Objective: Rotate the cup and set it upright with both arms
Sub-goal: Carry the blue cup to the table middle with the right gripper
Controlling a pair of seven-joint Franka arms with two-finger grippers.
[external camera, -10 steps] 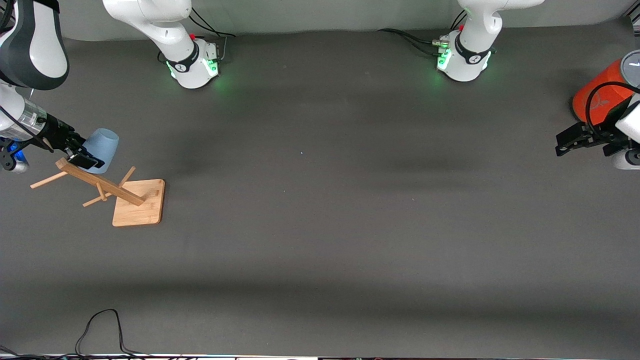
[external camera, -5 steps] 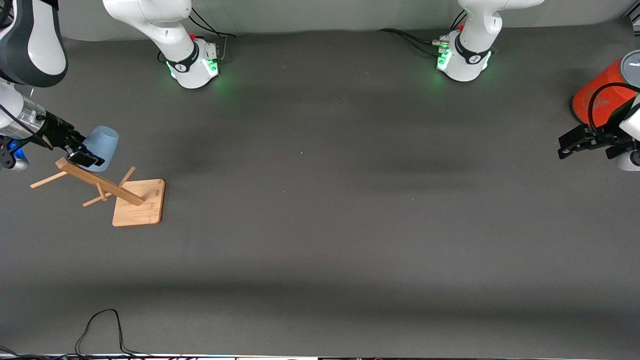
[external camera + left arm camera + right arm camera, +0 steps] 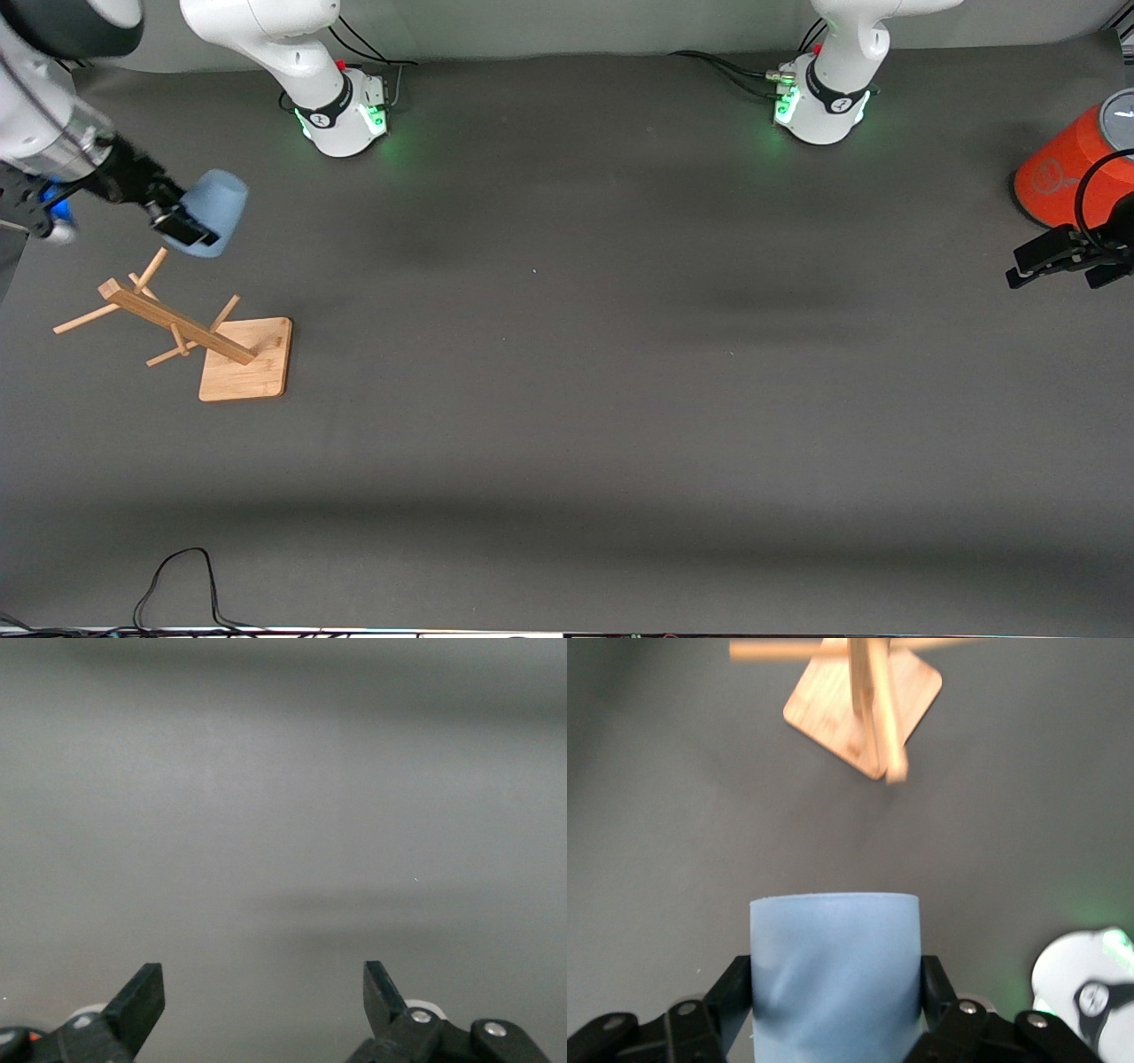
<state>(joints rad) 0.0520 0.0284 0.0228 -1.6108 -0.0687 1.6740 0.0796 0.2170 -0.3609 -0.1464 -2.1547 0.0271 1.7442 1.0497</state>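
Observation:
My right gripper [image 3: 182, 226] is shut on the pale blue cup [image 3: 214, 221] and holds it in the air, tilted on its side, above the wooden peg rack [image 3: 168, 328] at the right arm's end of the table. In the right wrist view the cup [image 3: 834, 979] fills the space between the black fingers [image 3: 735, 992], with the rack [image 3: 864, 704] beyond it. My left gripper [image 3: 1054, 260] is open and empty, high by the orange canister [image 3: 1063, 173] at the left arm's end. The left wrist view shows its spread fingertips [image 3: 142, 997] over bare grey table.
The wooden rack's square base [image 3: 248, 359] rests on the grey table [image 3: 576, 354], its post upright with pegs sticking out. A black cable [image 3: 182, 585] loops at the table edge nearest the front camera. The two arm bases [image 3: 345, 111] glow green.
My right gripper has lifted the cup up off the rack's peg and away from it toward the arm bases. My left gripper has drawn back slightly toward its end of the table.

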